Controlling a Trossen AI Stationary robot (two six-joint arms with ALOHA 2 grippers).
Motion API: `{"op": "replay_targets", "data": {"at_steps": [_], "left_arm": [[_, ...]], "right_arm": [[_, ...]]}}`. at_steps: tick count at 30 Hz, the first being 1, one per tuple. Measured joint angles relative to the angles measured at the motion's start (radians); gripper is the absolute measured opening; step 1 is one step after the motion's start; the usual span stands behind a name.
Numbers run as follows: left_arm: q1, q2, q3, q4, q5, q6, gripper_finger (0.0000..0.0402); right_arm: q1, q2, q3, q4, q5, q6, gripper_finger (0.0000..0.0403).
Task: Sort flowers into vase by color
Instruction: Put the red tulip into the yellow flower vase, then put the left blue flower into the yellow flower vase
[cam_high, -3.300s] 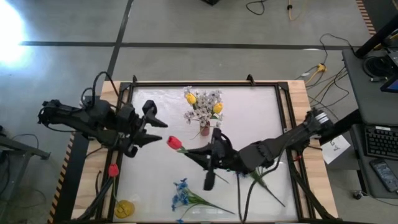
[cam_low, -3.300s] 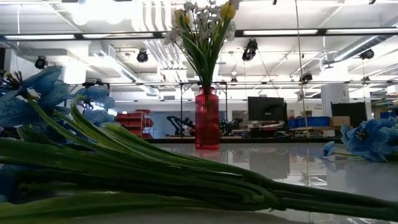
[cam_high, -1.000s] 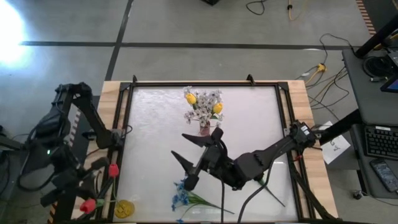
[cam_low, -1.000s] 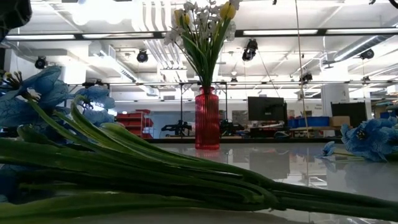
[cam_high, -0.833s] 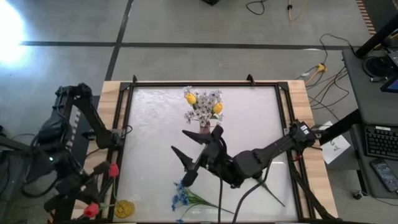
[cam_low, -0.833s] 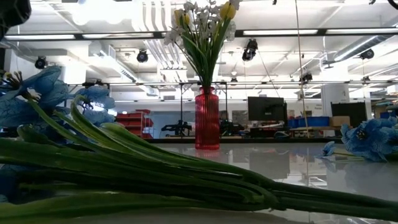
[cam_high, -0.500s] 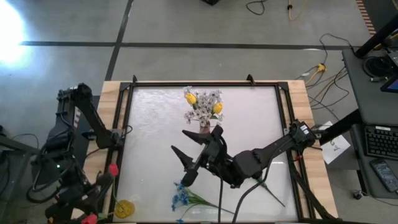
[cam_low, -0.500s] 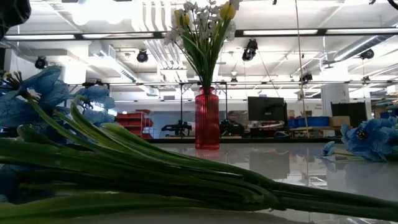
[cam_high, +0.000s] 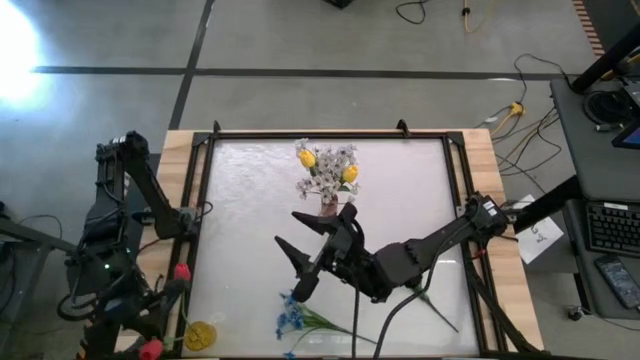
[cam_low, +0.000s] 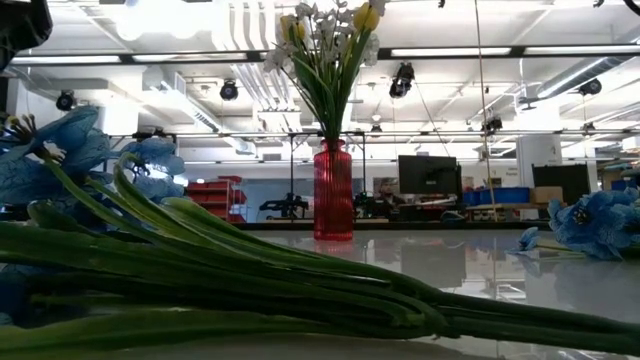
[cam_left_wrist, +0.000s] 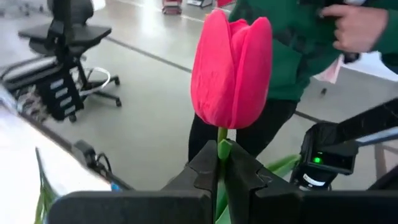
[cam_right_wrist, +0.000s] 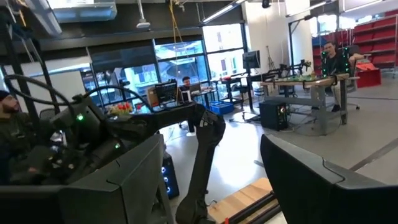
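Right now your left gripper (cam_left_wrist: 221, 163) is clamped tight on the stem of a red tulip (cam_left_wrist: 230, 68), and it sits off the table's near-left corner, well apart from the vase (cam_high: 329, 208), which stands far of the table's middle. So the red vase lies to the right and far from your held flower; the left arm has the tulip right by the yellow vase at the near-left corner, the carry nearly done. In the wrist view the stem runs straight up out of the closed fingers, the bloom a smooth, closed pink-red bud above them. The red vase already holds yellow tulips (cam_high: 307, 158) and white sprays (cam_high: 335, 170). Your right gripper (cam_high: 312, 250) hovers spread wide and empty over the table's middle, just near of the vase, with the blue flowers (cam_high: 292, 310) lying near of it, their stem running off to the right. For those, the right arm is clearly nearer.
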Motion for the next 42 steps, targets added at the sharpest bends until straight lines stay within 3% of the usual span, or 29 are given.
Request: {"op": "replay_targets", "data": {"at_steps": [5,11,17,22,28,31,37,42], "left_arm": [[0.004,-0.025,-0.014,-0.019,0.004,-0.104,0.0007],[0.004,-0.059,0.017,-0.201,0.026,-0.363,0.0075],[0.003,-0.06,0.088,-0.392,0.199,-0.558,0.015],[0.004,-0.063,0.15,-0.476,0.257,-0.652,0.0176],[0.004,-0.065,0.246,-0.489,0.115,-0.581,0.0172],[0.004,-0.065,0.309,-0.487,0.023,-0.544,0.0167],[0.004,-0.068,0.419,-0.482,-0.31,-0.502,0.0162],[0.004,-0.066,0.432,-0.485,-0.586,-0.51,0.0162]], "right_arm": [[0.0,-0.001,-0.001,-0.064,0.0,0.036,0.0262],[-0.02,-0.001,-0.001,-0.262,0.0,0.198,0.0297],[-0.043,-0.003,-0.001,-0.522,-0.041,0.371,0.0342],[-0.046,-0.003,-0.001,-0.744,-0.104,0.502,0.0348],[-0.046,-0.002,-0.001,-0.984,-0.186,0.633,0.0337],[-0.044,0.016,-0.002,-1.102,-0.278,0.709,0.0334],[-0.017,0.125,-0.031,-1.125,-0.48,0.735,0.0333],[0.006,0.216,-0.031,-1.129,-0.636,0.765,0.0329]]}}
